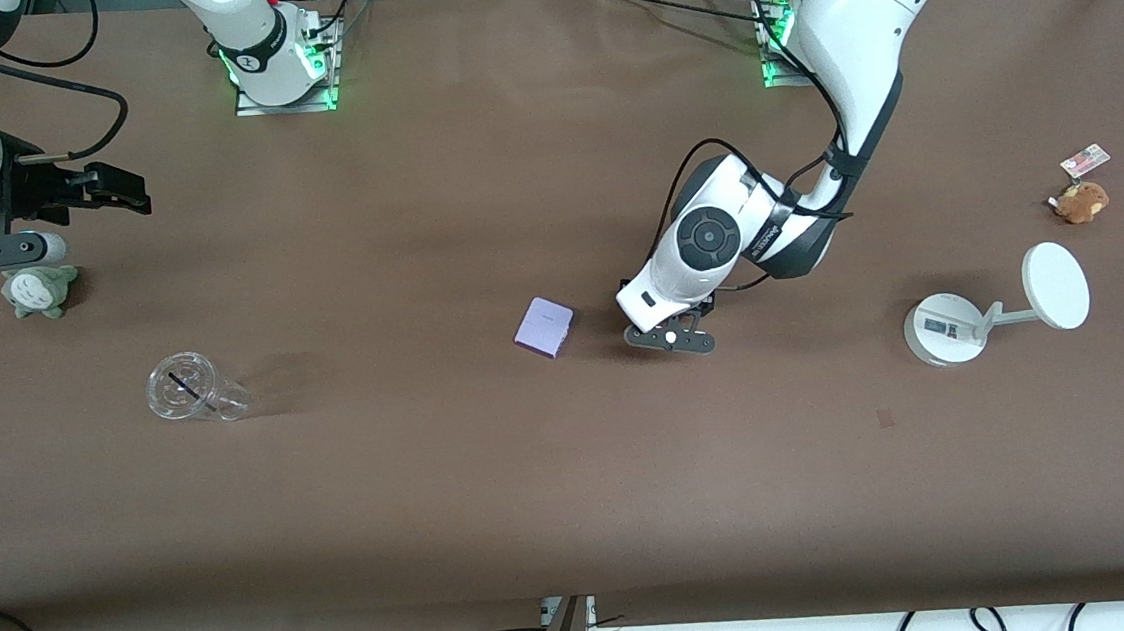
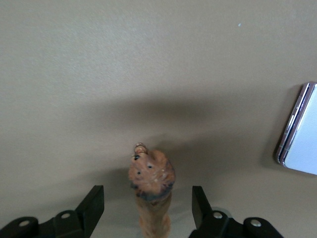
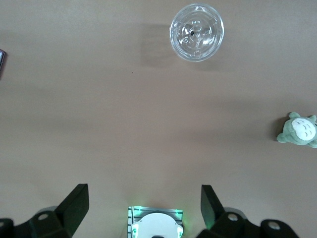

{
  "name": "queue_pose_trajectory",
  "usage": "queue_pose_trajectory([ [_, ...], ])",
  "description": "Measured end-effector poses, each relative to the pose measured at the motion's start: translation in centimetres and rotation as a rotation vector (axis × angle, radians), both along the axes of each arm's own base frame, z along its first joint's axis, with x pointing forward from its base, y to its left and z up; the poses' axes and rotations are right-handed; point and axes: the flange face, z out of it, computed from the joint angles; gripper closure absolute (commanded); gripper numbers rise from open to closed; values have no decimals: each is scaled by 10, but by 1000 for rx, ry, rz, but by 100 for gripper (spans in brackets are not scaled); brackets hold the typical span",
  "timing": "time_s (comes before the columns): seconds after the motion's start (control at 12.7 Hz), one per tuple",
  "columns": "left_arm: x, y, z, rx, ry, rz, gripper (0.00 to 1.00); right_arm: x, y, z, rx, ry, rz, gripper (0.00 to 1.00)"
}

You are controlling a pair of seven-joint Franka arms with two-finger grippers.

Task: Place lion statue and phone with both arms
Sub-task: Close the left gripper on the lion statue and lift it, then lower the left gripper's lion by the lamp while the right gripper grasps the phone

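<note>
— What's the left gripper (image 2: 147,210) got under it?

— The lion statue (image 2: 151,191), a small reddish-brown figurine with a darker mane around the face and little dark eyes. It looks carved or moulded, with a rough, mottled surface. In the left wrist view it sits between the two black fingers (image 2: 91,206), which are spread apart and touch neither side of it.

— Which way does it lie?

— Its long body runs back toward the wrist camera, with the head end pointing away from the gripper. Whether it stands on the brown worktop (image 1: 576,495) or hangs just above it, I can't tell.

— And the phone?

— The phone (image 1: 544,327) lies flat on the worktop near the middle, just beside the left gripper (image 1: 669,337), toward the right arm's end of the table. It's a pale lavender slab with rounded corners and darker purple edges, smooth and slightly glossy, and it sits at a slant to the table's edge.

— The other arm?

— The right gripper (image 1: 116,190) waits up in the air at its own end, near the grey-green plush (image 1: 38,289); its fingers (image 3: 74,206) stand wide apart and hold nothing. A clear plastic cup (image 1: 195,388) stands upright nearer the front camera than that plush.

— Anything at the left arm's end?

— A white stand (image 1: 944,329) with a round base and a disc, and a small brown plush (image 1: 1081,201) with a tag.
</note>
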Motion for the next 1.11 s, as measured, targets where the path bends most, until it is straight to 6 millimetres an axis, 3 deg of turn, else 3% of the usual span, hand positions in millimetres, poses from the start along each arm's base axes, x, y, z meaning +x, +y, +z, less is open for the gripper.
queue_pose_trajectory([
  [0.24, 0, -1, -2, -4, -5, 0, 81, 0, 5, 0, 0, 0, 9, 0],
  [0.47, 2, 0, 2, -2, -7, 2, 85, 0, 7, 0, 0, -1, 12, 0],
  [0.63, 13, 18, 21, 39, 19, 22, 85, 0, 6, 0, 0, 0, 11, 0],
  [0.79, 34, 65, 66, 91, 44, 71, 85, 0, 3, 0, 0, 4, 6, 0],
  [0.95, 50, 131, 111, 133, 76, 112, 85, 0, 2, -1, -1, 7, 4, 0],
  [1.11, 64, 197, 130, 138, 95, 123, 84, 0, 11, -1, 0, 6, 18, 0],
])
